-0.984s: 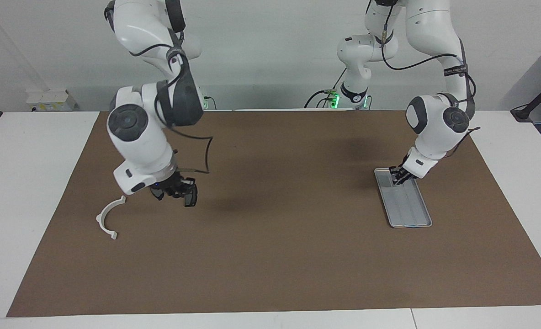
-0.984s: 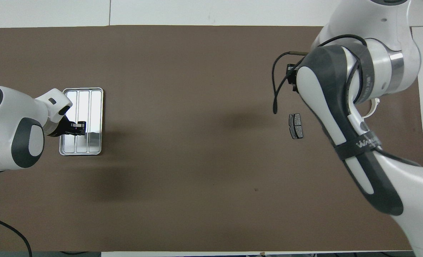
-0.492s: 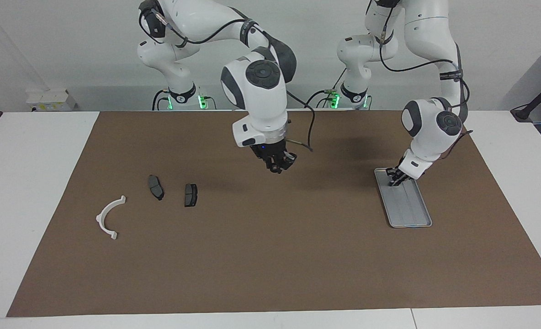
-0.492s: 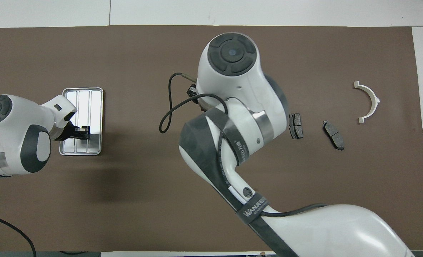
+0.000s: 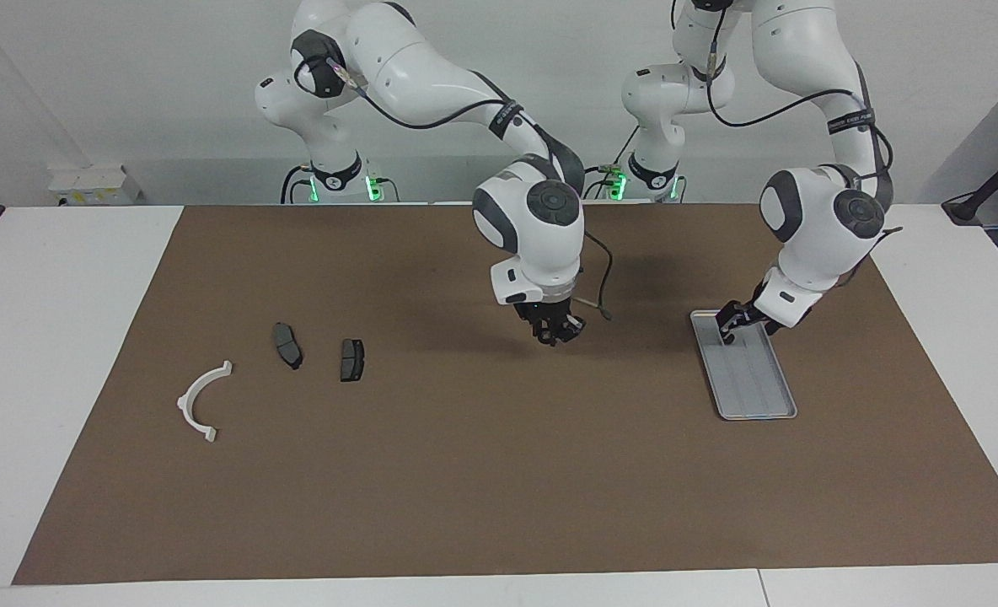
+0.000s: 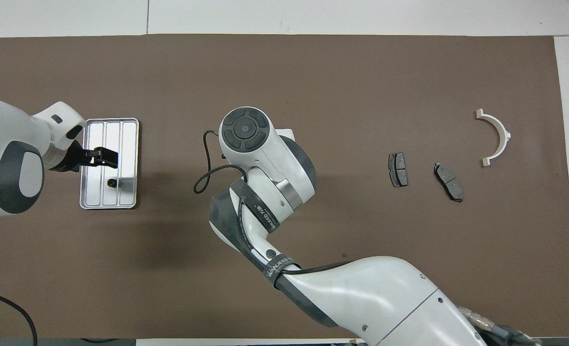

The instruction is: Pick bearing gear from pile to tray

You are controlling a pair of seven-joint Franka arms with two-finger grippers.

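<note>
Directions are read as on a clock laid over the brown mat [image 6: 284, 72], with twelve o'clock pointing away from the robots and nine o'clock toward the left arm's end of the table.

The right arm is stretched from the five o'clock corner to the dial's centre. The right gripper [image 5: 556, 331] is held in the air there, over bare mat just to the nine o'clock side of centre. Whether it is open or closed cannot be told, and nothing can be made out in it.

At nine o'clock the tray [image 6: 130, 129] is laid lengthwise on the mat. A small black round piece [image 6: 112, 182] is seen lying in its middle lane, toward the tray's six o'clock end, apart from any gripper. The left gripper [image 6: 101, 157] is held over the tray, at about eleven o'clock from that piece, with its fingers spread and nothing between them.

At three o'clock two dark brake pads [image 6: 398, 169] [image 6: 448, 175] are laid flat, near each other but not touching. At two o'clock from them, well apart, the white curved bracket [image 6: 504, 136] is laid on the mat.
</note>
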